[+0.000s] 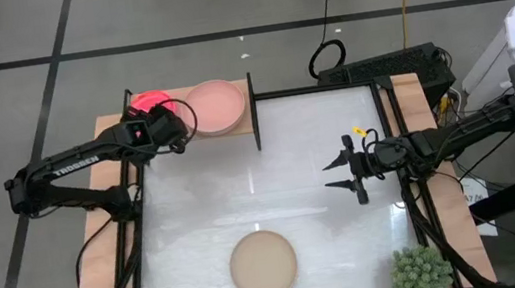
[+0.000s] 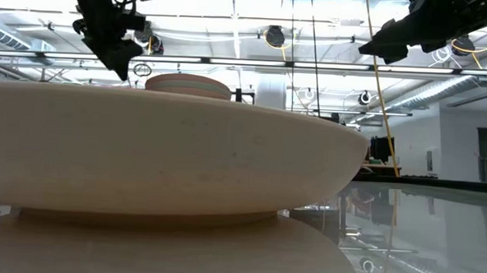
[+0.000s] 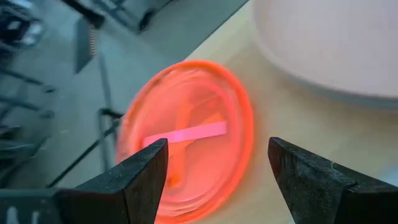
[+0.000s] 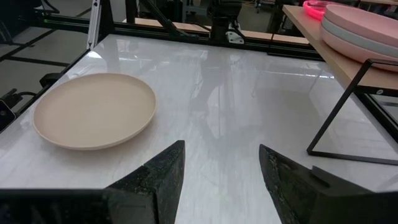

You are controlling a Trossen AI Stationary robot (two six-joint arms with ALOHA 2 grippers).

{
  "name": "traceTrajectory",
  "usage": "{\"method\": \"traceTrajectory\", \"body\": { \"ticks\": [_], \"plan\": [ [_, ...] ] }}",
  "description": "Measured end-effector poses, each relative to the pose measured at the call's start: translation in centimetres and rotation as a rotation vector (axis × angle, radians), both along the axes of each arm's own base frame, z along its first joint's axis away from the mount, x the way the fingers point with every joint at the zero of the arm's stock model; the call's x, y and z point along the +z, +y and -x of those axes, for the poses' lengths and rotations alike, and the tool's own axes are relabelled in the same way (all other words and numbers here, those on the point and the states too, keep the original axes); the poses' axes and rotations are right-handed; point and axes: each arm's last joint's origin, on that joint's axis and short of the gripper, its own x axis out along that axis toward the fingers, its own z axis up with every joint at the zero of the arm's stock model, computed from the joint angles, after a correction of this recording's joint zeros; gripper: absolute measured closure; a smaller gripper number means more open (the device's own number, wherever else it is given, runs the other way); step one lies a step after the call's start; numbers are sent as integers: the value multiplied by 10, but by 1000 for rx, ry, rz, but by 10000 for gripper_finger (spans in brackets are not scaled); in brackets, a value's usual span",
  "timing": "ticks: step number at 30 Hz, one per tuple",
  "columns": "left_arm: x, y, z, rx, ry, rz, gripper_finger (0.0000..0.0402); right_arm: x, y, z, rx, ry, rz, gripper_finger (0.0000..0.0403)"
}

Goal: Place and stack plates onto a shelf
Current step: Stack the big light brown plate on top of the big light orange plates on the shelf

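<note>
White tabletop (image 1: pixel 290 160): beige plate (image 1: pixel 263 264) (blocking low view); both tools, left tool (image 1: pixel 170 126) and right tool (image 1: pixel 345 174), released.

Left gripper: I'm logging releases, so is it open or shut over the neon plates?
Open. The left gripper hovers above the neon plates on the shelf, its fingers spread, nothing between them.

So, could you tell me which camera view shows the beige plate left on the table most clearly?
The right wrist view: the whole beige plate lies unobstructed on the white table. The high view shows it whole but small. The low view shows only its side, filling the frame. The left wrist view misses it.
</note>
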Motion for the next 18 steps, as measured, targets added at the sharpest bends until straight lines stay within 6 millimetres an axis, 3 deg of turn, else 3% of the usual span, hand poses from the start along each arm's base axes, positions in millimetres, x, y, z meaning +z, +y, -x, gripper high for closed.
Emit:
{"method": "traceTrajectory", "body": {
  "ticks": [7,18],
  "plan": [
    [13,-17,-7,-175,-199,73,121,0,0,0,-1,2,0,213],
    [24,-82,-9,-478,-367,187,121,-4,0,1,-24,46,-60,213]
  ]
}}
